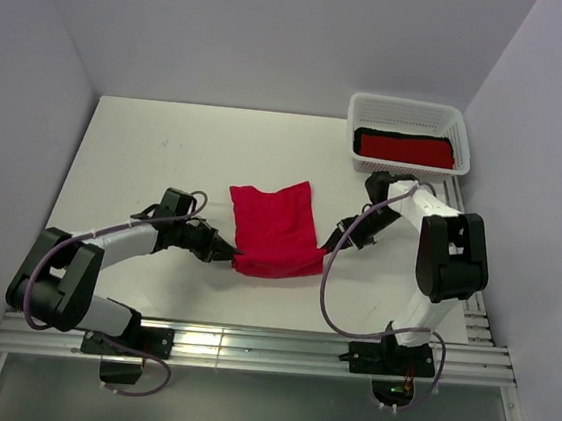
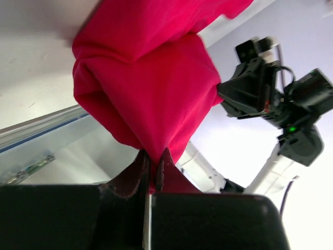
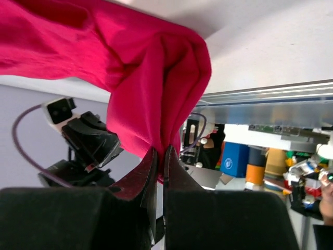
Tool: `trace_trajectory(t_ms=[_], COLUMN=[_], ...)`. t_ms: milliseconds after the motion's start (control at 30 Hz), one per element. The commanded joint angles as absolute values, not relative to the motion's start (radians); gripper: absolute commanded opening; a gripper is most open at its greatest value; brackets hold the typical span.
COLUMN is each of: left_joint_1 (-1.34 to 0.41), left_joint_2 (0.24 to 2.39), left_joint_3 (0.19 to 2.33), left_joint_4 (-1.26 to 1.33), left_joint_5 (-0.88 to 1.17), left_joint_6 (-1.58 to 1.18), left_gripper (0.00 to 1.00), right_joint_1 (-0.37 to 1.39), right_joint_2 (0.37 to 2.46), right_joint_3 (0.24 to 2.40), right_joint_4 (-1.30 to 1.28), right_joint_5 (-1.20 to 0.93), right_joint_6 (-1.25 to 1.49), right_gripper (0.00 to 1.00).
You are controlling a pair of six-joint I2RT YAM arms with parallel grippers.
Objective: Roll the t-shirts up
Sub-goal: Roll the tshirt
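The bright pinkish-crimson soft cloth t-shirt (image 1: 275,228) lies folded at the middle of the white worktop (image 1: 156,157). The left gripper (image 1: 234,257) is pinched tight on its 7 o'clock corner, and the right gripper (image 1: 324,246) on its 4 o'clock corner. At 1 o'clock, a white plastic mesh basket (image 1: 409,108) holds a deeper red rolled t-shirt (image 1: 405,149).

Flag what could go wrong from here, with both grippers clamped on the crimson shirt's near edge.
Slip: the left gripper and right gripper, both shut, each pinch only a small fold at a near corner of the folded pinkish-crimson cloth t-shirt; tension could pull one free.
Skew: if the two grips do not stay level across the shirt, the roll may come out crooked.
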State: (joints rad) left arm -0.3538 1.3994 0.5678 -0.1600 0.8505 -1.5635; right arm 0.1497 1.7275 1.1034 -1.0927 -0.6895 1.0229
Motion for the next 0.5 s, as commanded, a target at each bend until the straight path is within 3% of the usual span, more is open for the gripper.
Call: trace_trajectory(t_ms=[0,467], left_joint_1=[-0.316,-0.249], left_joint_2=[1.394,1.629], left_joint_3=[0.532,0.606], left_joint_4=[-0.055,-0.018], left_joint_5=[0.851,0.877], left_joint_6=[-1.649,-1.649], left_gripper=[0.00,0.01], right_joint_1=[0.138,0.138], right_joint_2=[1.775,1.948], right_joint_3=[1.172,1.316], right_joint_4=[-1.144,-1.152], right_joint_5=[-0.693,-0.678], right_joint_6=[1.086,1.161], right_gripper=[0.00,0.00])
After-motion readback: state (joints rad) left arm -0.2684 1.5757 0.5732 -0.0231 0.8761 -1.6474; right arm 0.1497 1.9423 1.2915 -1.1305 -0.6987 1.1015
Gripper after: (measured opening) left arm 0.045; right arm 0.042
